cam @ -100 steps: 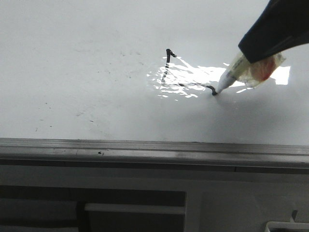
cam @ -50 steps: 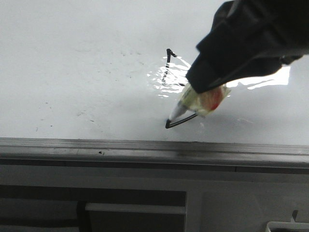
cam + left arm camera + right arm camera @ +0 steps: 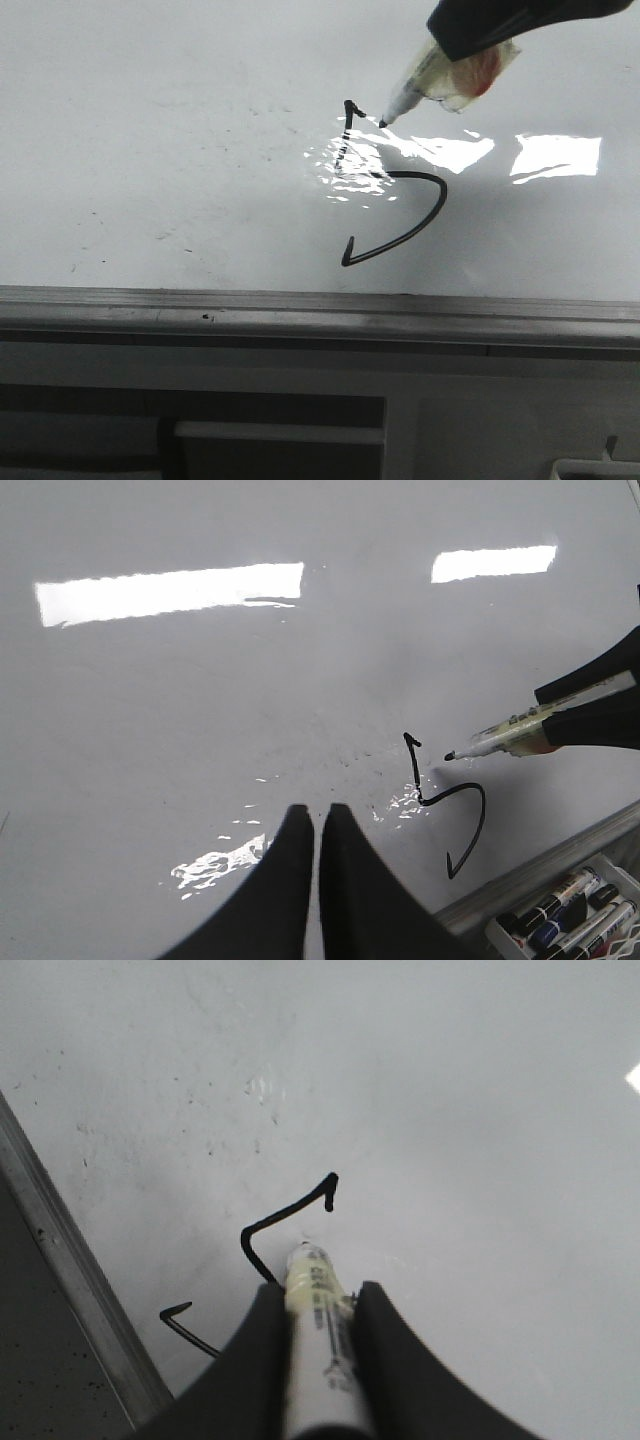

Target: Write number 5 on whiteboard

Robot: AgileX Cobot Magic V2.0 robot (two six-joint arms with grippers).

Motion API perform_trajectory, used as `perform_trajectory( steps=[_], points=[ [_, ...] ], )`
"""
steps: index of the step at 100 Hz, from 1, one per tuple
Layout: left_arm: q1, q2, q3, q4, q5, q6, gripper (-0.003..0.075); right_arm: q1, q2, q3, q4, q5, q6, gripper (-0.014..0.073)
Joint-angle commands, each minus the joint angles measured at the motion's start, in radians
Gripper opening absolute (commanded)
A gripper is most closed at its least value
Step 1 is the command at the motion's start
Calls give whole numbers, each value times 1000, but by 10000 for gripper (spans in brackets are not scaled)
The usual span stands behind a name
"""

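The whiteboard point(image 3: 150, 150) is glossy white with glare. The number 5 point(image 3: 443, 196) is a thin black line on it: a short vertical with a small tick on top, then a wide curved belly ending in a hook near the frame. My right gripper point(image 3: 480, 25) is shut on a white marker point(image 3: 430, 80). The marker's tip sits just right of the vertical's top; I cannot tell if it touches. The right wrist view shows the gripper point(image 3: 317, 1295), the marker point(image 3: 318, 1340) and the line point(image 3: 288, 1208). My left gripper point(image 3: 317, 815) is shut and empty over the board, left of the figure point(image 3: 484, 800).
A grey metal frame strip point(image 3: 300, 310) runs along the board's near edge. Grey panelled furniture point(image 3: 280, 420) lies beyond it. A tray with several spare markers point(image 3: 570, 920) sits just outside the frame in the left wrist view.
The marker drew the belly down to the hook near the frame, then moved up and right, to beside the top of the vertical stroke.
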Motion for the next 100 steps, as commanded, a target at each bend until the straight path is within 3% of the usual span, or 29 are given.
perform_trajectory(
  steps=[1, 56, 100],
  points=[
    [3, 1, -27, -11, -76, -2, -20, -7, -2, -34, -47, -84, -4, -60],
    [3, 1, -27, -11, -76, -2, -20, -16, 33, -38, -111, -142, 39, -60],
    [3, 1, -27, -11, -76, -2, -20, -18, 74, -38, -113, -75, 40, -60]
  ],
)
